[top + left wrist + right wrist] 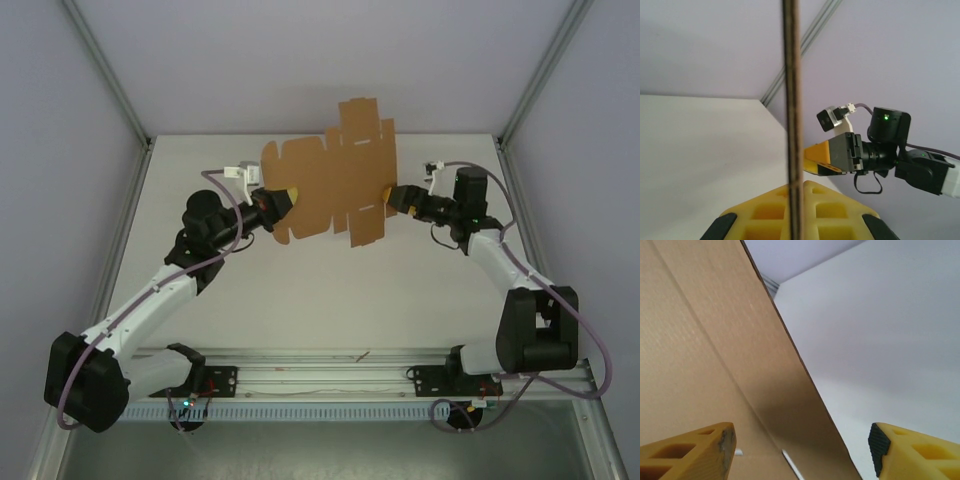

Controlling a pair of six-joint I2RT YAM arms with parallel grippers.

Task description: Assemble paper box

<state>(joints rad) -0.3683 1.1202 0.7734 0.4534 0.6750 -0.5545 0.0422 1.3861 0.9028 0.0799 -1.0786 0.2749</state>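
With left claw (796,200) pinched shut on paper box (335,180), holds unfolded sheet above tabletop (300,300). Has right claw (392,197) open astride opposite edge. Likely first fold; next calls for closing there, creasing.

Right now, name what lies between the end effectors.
In the top view, the paper box spans from the left end effector, shut on it, to the open right end effector.
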